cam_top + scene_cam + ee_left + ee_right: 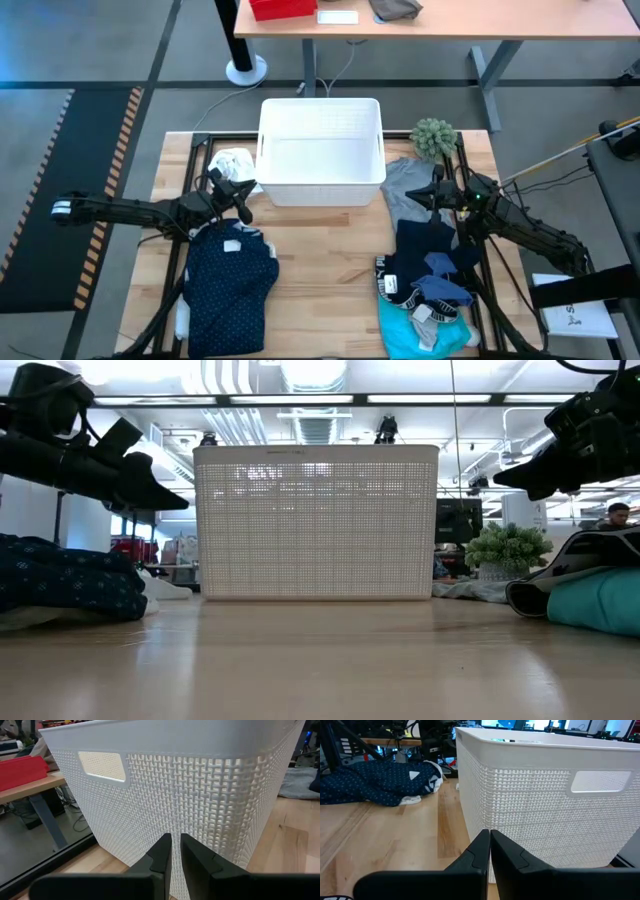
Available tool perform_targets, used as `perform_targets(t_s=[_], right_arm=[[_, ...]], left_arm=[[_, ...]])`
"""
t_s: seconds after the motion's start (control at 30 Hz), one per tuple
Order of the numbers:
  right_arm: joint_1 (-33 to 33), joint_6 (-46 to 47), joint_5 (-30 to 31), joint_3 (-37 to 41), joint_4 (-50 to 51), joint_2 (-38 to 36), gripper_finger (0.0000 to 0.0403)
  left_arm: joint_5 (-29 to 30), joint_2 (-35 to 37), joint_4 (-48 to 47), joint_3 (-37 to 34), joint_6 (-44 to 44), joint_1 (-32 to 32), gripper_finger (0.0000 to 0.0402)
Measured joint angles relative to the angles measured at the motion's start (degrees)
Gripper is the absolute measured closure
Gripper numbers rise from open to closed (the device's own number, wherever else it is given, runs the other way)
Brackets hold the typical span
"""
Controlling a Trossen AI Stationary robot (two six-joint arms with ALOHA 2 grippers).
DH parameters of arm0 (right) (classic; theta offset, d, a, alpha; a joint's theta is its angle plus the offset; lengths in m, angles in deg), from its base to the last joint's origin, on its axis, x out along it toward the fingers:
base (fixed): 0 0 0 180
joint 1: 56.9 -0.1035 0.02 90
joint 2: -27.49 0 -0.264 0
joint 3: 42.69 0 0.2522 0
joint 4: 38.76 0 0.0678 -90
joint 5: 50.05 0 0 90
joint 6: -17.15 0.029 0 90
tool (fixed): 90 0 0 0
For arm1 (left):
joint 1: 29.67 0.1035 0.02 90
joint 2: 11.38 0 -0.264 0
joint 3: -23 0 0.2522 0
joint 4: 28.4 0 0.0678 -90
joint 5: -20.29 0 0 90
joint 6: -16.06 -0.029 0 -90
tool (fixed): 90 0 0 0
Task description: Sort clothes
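Observation:
The clothes lie in two heaps on the wooden table. A navy dotted shirt (230, 285) lies near left, with a small white cloth (232, 162) beyond it. On the right lie a grey tee (408, 185), dark navy pieces (430, 262) and a turquoise piece (418, 328). My left gripper (247, 203) hovers above the table by the near left corner of the white basket (320, 192), fingers almost together and empty. My right gripper (432, 192) hovers over the grey tee by the basket's near right corner, shut and empty.
The white slatted basket (200, 780) stands at the table's far middle, between the two grippers. A green potted plant sits at the far right. Bare wood (320, 280) lies between the two heaps. A black frame runs along the table's edges.

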Motion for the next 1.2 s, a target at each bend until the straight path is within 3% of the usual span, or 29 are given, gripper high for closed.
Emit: perform_targets(t_s=[0.87,1.07,1.2], right_arm=[[0.01,-0.06,0.00,0.11,-0.75,0.00,0.0403],[0.02,0.06,0.00,0.24,-10.77,0.00,0.0403],[0.00,7.34,0.81,0.17,-21.74,0.00,0.0403]], left_arm=[[0.00,0.00,0.00,-0.02,0.00,-0.01,0.0374],[0.01,0.00,0.00,-0.01,0.00,0.00,0.0374],[0.00,0.00,0.00,0.00,0.00,0.00,0.0374]])
